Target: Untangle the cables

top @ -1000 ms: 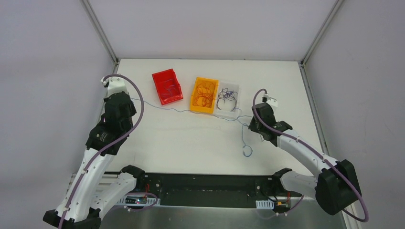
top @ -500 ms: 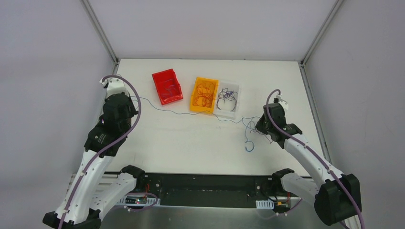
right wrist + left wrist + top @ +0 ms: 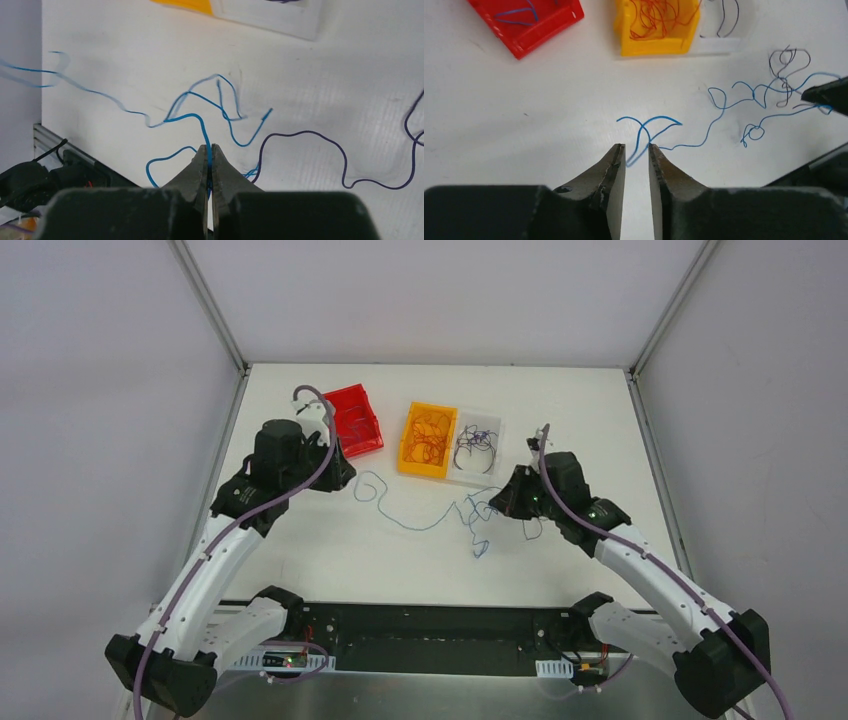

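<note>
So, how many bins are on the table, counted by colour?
red bin: 1
yellow bin: 1
clear bin: 1
total: 3

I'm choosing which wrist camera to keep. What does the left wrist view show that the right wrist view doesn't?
Only left wrist: the red bin, and the left fingers slightly apart at one end of the blue wire. Only right wrist: the right fingers clamped shut on that wire, seen close up. Both: the blue wire, a dark wire, the yellow bin.
</note>
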`<state>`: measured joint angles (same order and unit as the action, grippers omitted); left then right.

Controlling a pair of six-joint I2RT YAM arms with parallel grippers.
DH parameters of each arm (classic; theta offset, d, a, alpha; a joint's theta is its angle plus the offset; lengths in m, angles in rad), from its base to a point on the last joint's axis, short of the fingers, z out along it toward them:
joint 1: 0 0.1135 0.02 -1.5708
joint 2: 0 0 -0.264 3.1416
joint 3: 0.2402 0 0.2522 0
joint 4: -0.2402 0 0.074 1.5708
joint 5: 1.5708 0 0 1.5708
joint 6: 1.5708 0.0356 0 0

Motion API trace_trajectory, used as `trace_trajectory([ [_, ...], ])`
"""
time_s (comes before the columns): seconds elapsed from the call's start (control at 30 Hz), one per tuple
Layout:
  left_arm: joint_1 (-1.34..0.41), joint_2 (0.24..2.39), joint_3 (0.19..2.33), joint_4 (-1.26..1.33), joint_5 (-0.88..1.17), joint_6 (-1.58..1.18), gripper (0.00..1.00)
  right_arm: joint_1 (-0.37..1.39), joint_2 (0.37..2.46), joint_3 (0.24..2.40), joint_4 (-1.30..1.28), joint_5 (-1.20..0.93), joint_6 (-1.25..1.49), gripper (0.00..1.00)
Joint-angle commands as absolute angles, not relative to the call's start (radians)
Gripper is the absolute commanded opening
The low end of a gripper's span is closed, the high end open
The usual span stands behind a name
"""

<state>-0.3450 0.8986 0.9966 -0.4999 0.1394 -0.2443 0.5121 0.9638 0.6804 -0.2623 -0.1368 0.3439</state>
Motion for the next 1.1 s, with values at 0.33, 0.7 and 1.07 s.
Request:
trace_trajectory([
  [0.33,-0.34,0.943,1.0,-0.414,0.416,-0.195,0.83,0.549,1.07,1.056,-0.541,-0.282,0.288,0.0],
  [0.7,-0.551,0.972,0.951,-0.217,0.395,-0.093,0.84,0.551,1.11,1.13,-0.614,-0.3,0.273,0.0],
  [1.07,-0.74,1.065,0.86,0.021,0.241,0.012,0.82,0.55,1.094,1.138,-0.65,-0.306,0.255,0.0],
])
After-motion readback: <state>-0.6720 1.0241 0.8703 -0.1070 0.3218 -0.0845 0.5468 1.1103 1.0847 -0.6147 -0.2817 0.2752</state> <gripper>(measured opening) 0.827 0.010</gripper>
